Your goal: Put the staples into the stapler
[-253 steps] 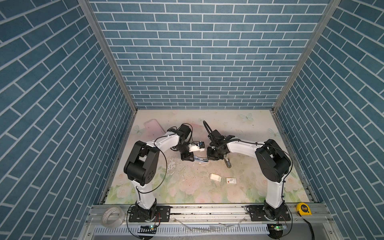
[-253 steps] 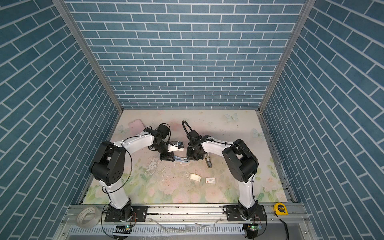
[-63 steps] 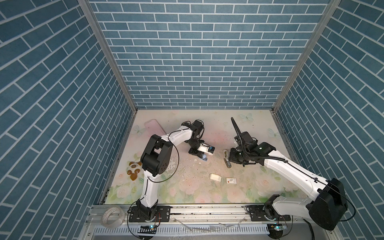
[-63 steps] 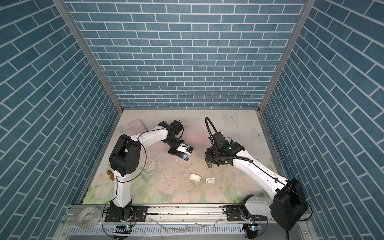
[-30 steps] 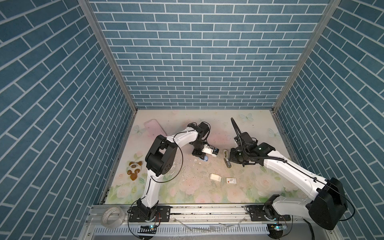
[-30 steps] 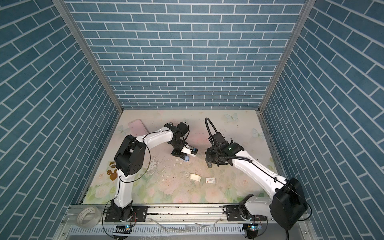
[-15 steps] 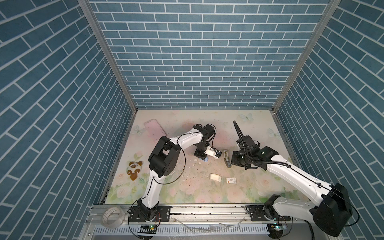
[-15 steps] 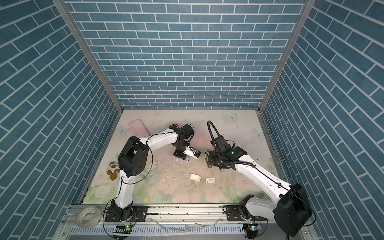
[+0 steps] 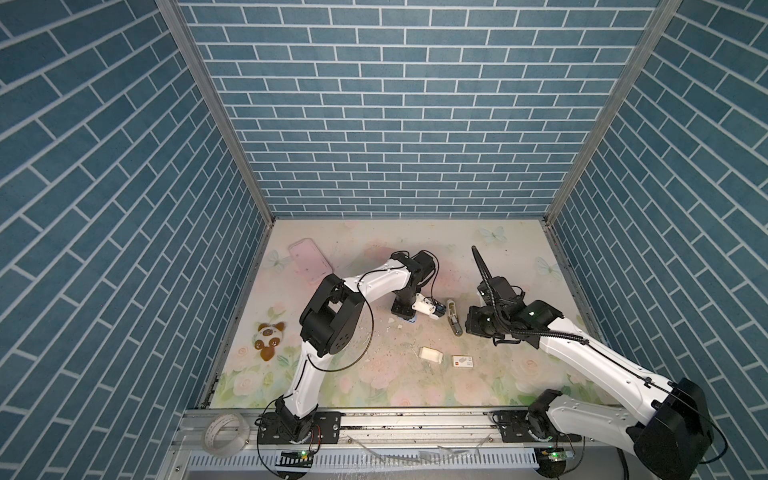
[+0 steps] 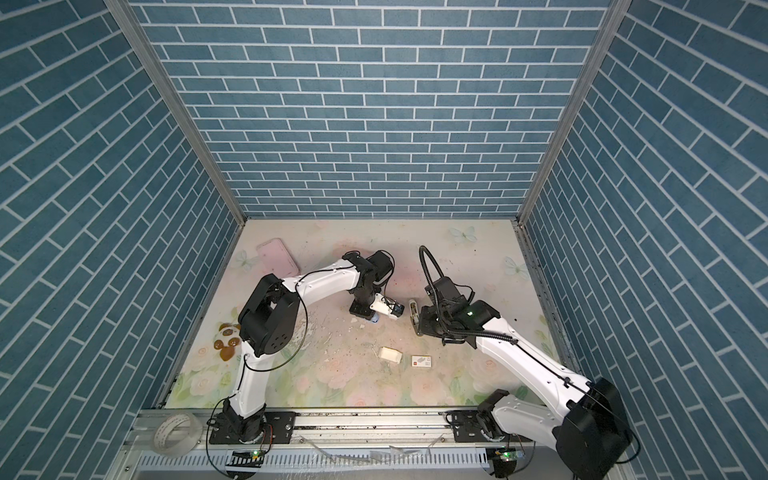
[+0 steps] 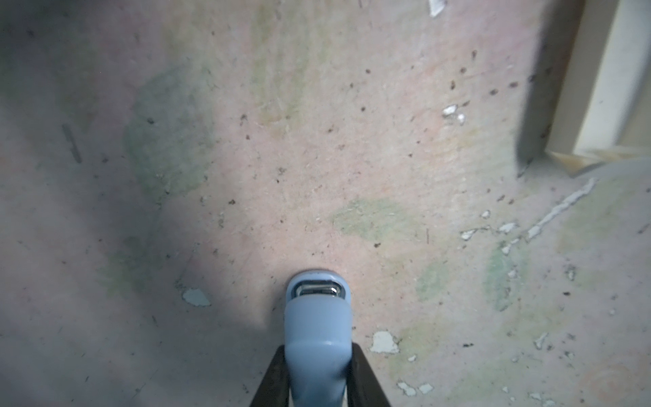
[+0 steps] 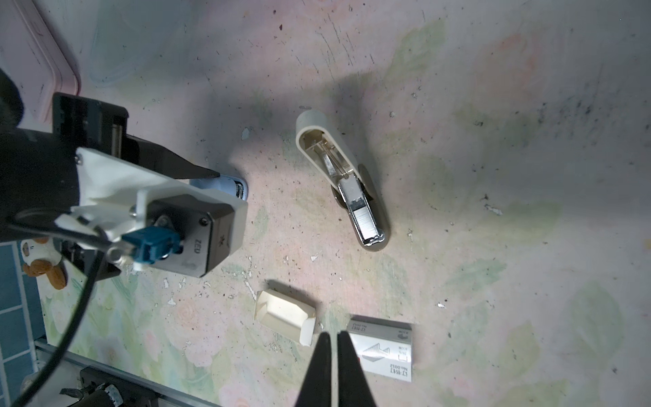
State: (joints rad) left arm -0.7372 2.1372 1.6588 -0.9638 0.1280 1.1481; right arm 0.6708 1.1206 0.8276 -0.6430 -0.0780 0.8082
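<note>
You have the stapler (image 12: 340,179) lying open on the table (image 12: 493,105). Its cream top is folded back and the metal channel faces up. In the front part of this channel there is a shiny grey strip, which I judge to be the staples (image 12: 364,218), already laid in; I cannot be fully sure of this.

In a top view the white cardboard tray (image 9: 430,354) lies at about 7 o'clock from the stapler and the white sleeve (image 9: 462,361), with its red mark, at about 6 o'clock. Both are apart from the stapler. The tray looks empty to me.

Your left gripper (image 11: 318,356), at 9 o'clock from the stapler, is clamped on a light-blue object (image 11: 317,313). I cannot tell what this object is. Your right gripper (image 12: 333,338) has its jaws almost together and holds nothing.

So the loading seems mostly done. What remains, in my judgement, is to check that the strip sits fully in the channel and to close the cream top down.
</note>
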